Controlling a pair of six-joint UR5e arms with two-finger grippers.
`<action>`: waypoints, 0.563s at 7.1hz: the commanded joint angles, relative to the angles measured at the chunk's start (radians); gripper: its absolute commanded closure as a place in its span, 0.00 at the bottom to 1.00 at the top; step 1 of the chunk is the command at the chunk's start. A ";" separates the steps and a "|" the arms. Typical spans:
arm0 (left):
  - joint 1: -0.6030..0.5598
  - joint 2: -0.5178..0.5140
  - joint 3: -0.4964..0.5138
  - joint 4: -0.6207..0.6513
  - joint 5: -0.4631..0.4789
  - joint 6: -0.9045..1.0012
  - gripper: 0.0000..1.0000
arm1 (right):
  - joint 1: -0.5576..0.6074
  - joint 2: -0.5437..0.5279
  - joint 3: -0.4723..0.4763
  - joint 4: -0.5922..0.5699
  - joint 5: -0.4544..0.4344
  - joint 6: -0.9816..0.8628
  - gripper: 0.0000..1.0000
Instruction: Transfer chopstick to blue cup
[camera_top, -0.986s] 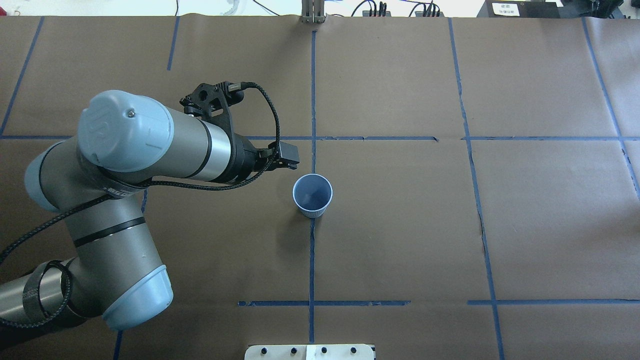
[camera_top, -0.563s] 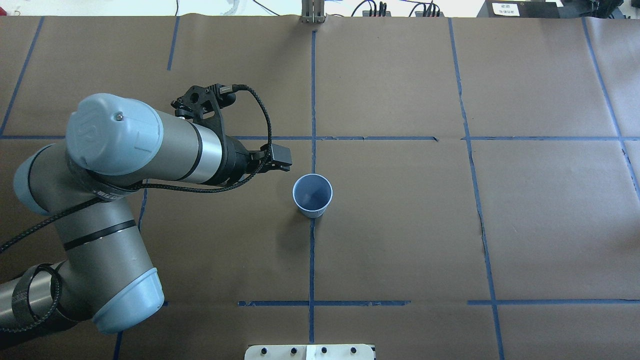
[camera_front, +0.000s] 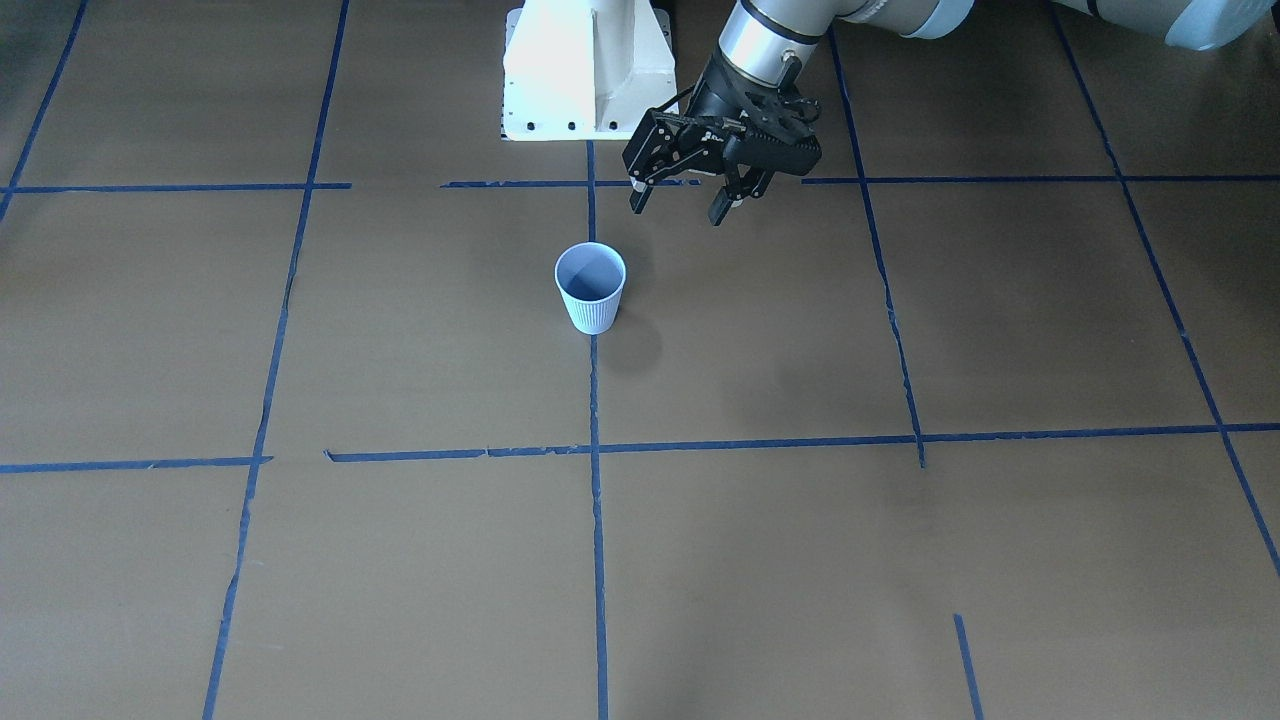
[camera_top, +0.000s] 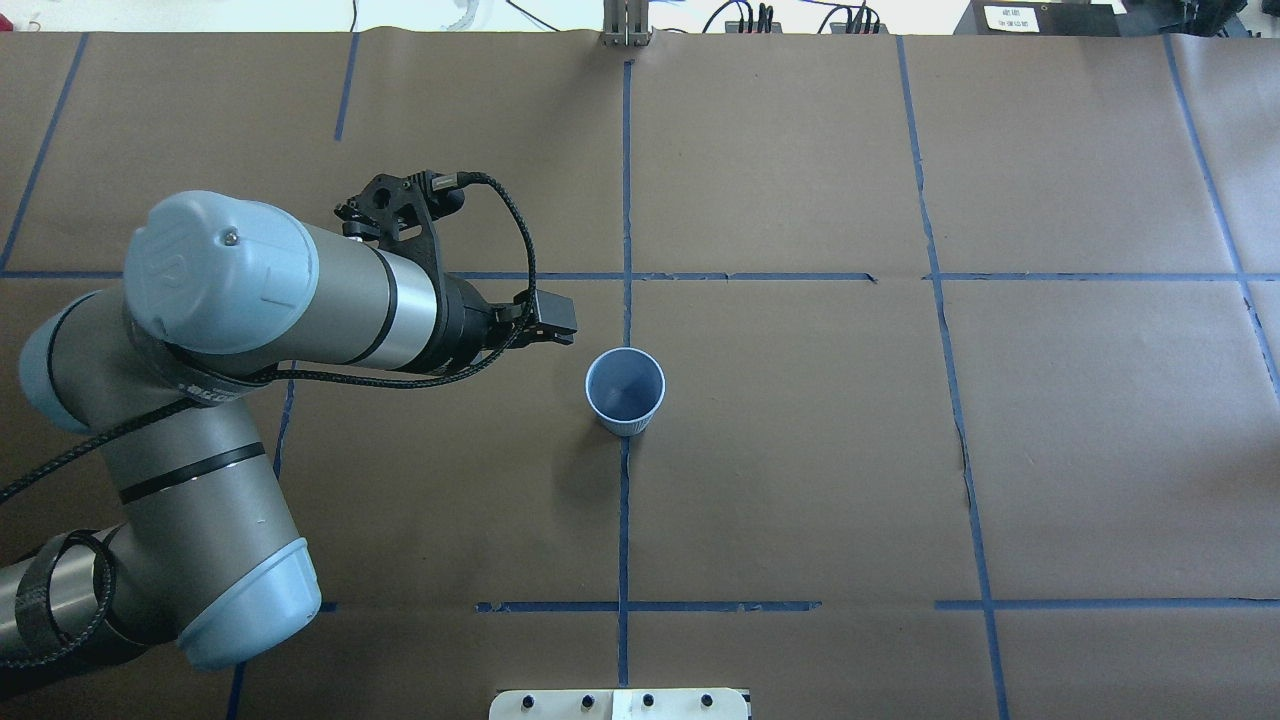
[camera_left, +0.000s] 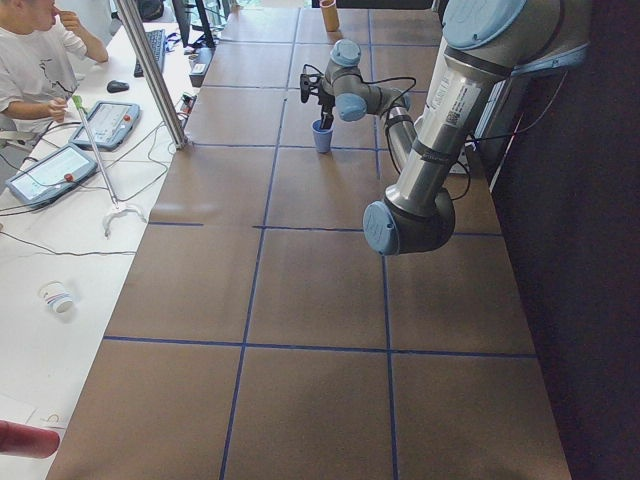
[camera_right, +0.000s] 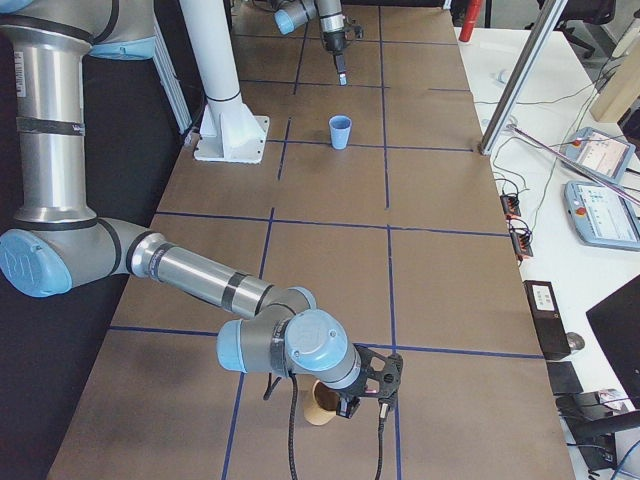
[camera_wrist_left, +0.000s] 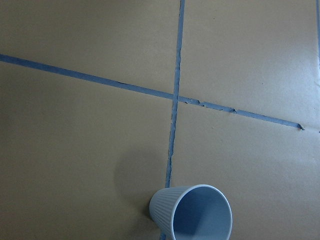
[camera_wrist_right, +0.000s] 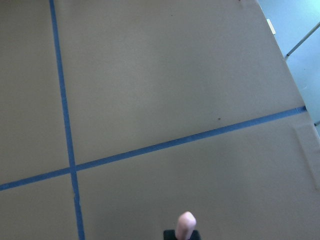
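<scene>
The blue cup (camera_front: 590, 290) stands upright on the table (camera_front: 400, 560), set on a line of blue tape (camera_front: 596, 520). The left end effector (camera_front: 677, 212) hangs above the table at about 1 o'clock from the cup in the front-facing view. It is near the cup but apart from it, with its fingers spread wide. From overhead it sits at 10 o'clock from the cup, and the arm's own wrist covers most of it (only a black block pokes out). The left wrist camera catches the cup at 6 o'clock, its rim's lower edge cut off by the frame edge.

The right end effector (camera_right: 368, 395) shows clearly only in the right side view. It is well above the table's other end, well apart from the blue cup. It is just beside a tan cup (camera_right: 318, 408), which is half hidden behind the arm.

Of the chopstick (camera_wrist_right: 186, 224), only a rounded pink tip appears, at 6 o'clock in the right wrist view. Black slivers of finger hug it on both sides, so the right end effector is narrow and closed on the chopstick. The rest of the stick is out of frame.
</scene>
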 joint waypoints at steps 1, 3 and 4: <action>0.002 -0.001 0.001 0.000 -0.001 0.000 0.00 | 0.061 -0.079 0.128 0.001 0.003 -0.018 1.00; 0.002 -0.001 0.007 -0.002 -0.001 0.006 0.00 | 0.165 -0.156 0.292 -0.002 0.003 -0.057 1.00; 0.002 -0.002 0.003 -0.003 -0.001 0.008 0.00 | 0.182 -0.175 0.393 -0.003 0.001 -0.059 1.00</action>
